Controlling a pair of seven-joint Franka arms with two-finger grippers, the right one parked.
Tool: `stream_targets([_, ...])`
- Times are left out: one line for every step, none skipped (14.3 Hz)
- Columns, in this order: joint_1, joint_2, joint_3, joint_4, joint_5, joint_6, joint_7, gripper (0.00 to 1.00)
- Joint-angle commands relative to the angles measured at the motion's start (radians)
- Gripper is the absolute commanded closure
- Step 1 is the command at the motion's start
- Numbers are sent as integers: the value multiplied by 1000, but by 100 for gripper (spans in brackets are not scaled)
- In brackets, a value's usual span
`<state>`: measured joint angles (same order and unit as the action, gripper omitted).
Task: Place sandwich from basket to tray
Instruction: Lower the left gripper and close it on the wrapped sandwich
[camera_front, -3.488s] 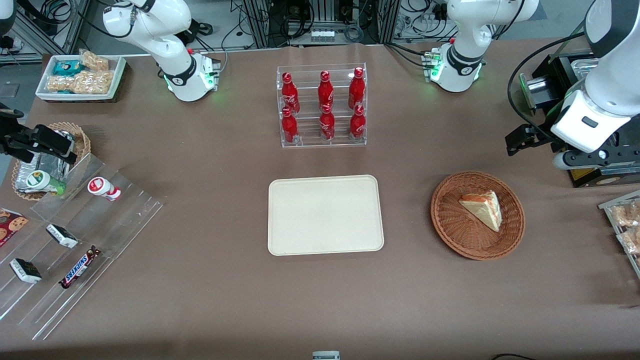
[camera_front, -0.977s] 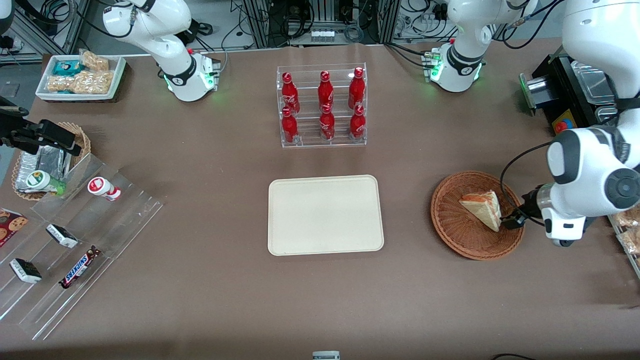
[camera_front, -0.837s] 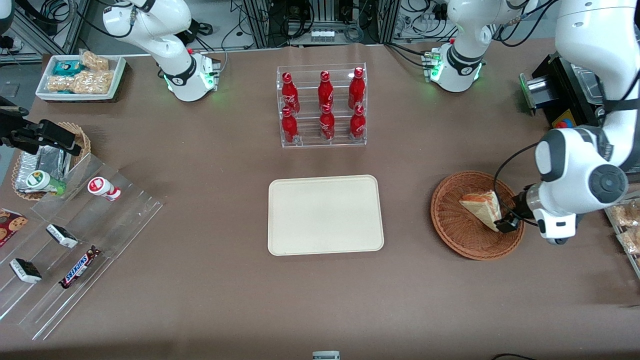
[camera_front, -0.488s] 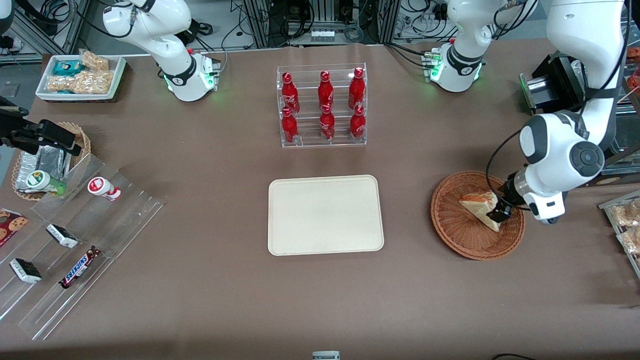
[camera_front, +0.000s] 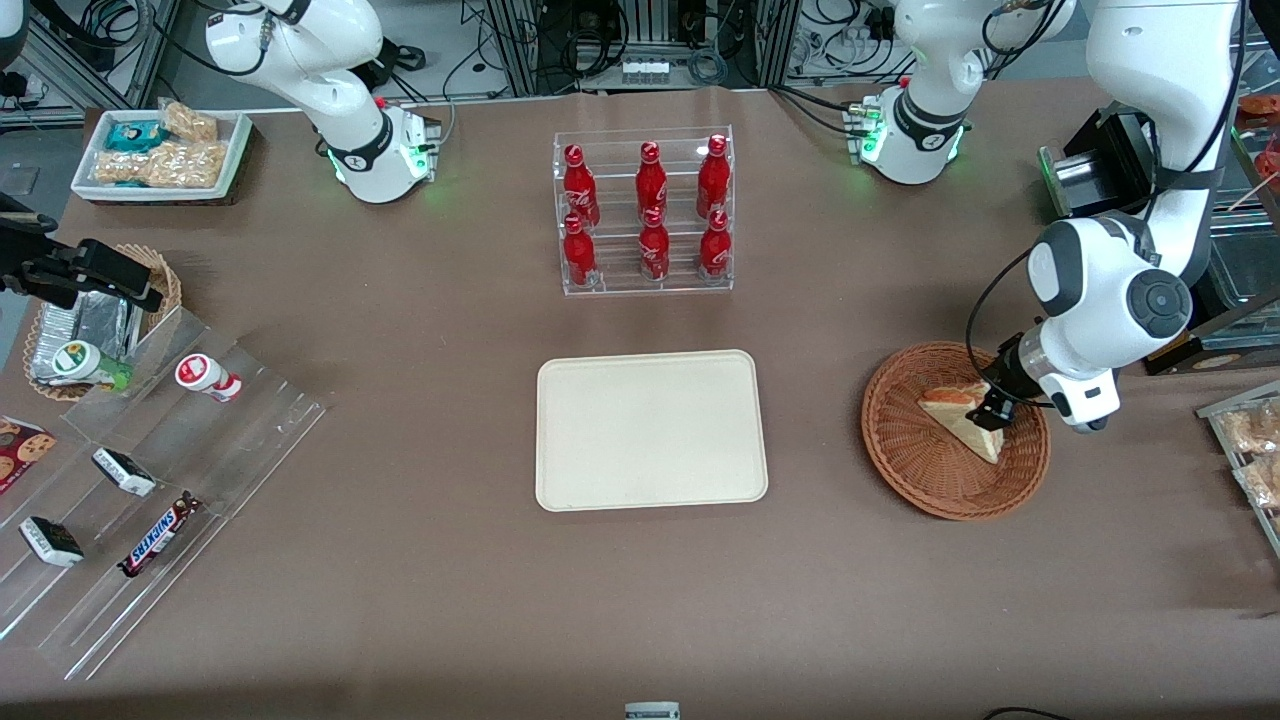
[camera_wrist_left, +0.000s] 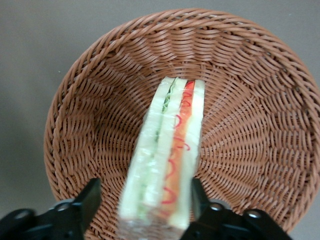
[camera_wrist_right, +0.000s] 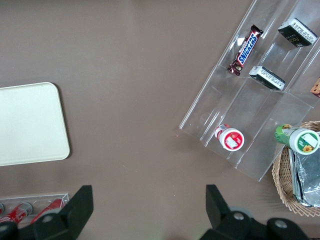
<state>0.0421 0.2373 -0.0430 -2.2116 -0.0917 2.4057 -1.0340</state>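
i hold the gripper (camera_wrist_left: 142, 200) low in the basket (camera_wrist_left: 75, 125), 2 fingers (camera_wrist_left: 87, 202) spread astride the sandwich (camera_wrist_left: 167, 160) wedge, ready to clamp; tray (camera_front: 650, 430) bare.

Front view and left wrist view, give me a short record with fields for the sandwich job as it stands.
sandwich: lying in the basket, filling edge facing the wrist camera
gripper: open, low over the basket, one finger on each side of the sandwich's wide end
grasp: not closed yet
tray: bare, toward the parked arm's end from the basket
bottle rack: farther from the front camera than the tray
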Motion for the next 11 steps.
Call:
stream_targets([-11, 7, 2, 6, -19, 26, -12, 89])
stream_targets([-11, 5, 2, 30, -19, 14, -14, 93])
stream_targets([-15, 4, 0, 76, -19, -26, -15, 95])
stream_targets([-28, 8, -3, 143, -19, -104, -30, 95])
stream_targets([-47, 19, -3, 230, -19, -203, -32, 95])
stream_targets([-63, 39, -3, 300, -19, -273, -31, 95])
stream_targets([-91, 65, -5, 369, -17, -319, -32, 95])
stream_targets([-131, 86, -5, 415, -17, -341, -32, 95])
stream_targets([-165, 103, -3, 446, -17, -347, -31, 95])
stream_targets([-204, 118, -5, 470, -17, -347, -31, 95])
stream_targets([-249, 140, -3, 498, -16, -347, -31, 95])
